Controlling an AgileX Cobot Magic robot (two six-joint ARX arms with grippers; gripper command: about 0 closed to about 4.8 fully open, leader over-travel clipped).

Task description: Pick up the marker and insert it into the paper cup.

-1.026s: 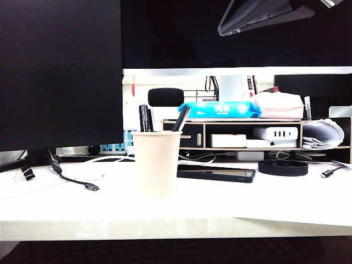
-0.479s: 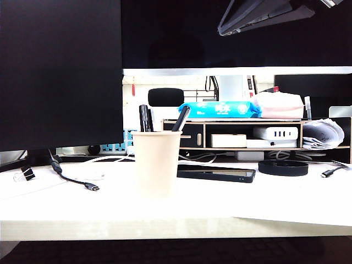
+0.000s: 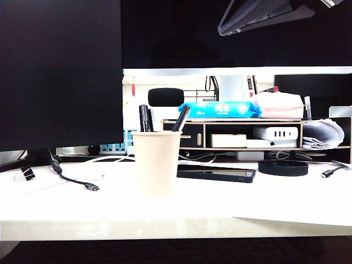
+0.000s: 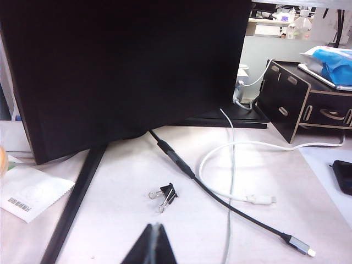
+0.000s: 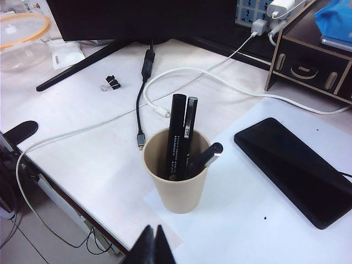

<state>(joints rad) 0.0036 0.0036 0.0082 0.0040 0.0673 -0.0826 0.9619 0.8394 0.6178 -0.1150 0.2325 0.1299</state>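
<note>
The cream paper cup [image 3: 157, 162] stands upright on the white table, on a sheet of paper. The thick black marker [image 5: 176, 132] stands inside the cup [image 5: 179, 181], leaning on the rim, and its glossy top [image 3: 145, 117] pokes above the cup. A slimmer black pen [image 5: 190, 129] and a tapered-tip pen [image 5: 204, 158] are in the cup too. My right gripper [image 5: 154, 229] hovers shut and empty, short of the cup, over the table's front edge. My left gripper [image 4: 155, 226] is shut and empty above the table by the monitor's stand.
A black phone [image 5: 294, 170] lies flat beside the cup. A black USB cable [image 5: 142, 104] and a white cable [image 5: 220, 82] trail across the table. A binder clip [image 4: 163, 194] lies ahead of my left gripper. A wooden shelf [image 3: 247, 135] and a dark monitor [image 3: 60, 71] stand behind.
</note>
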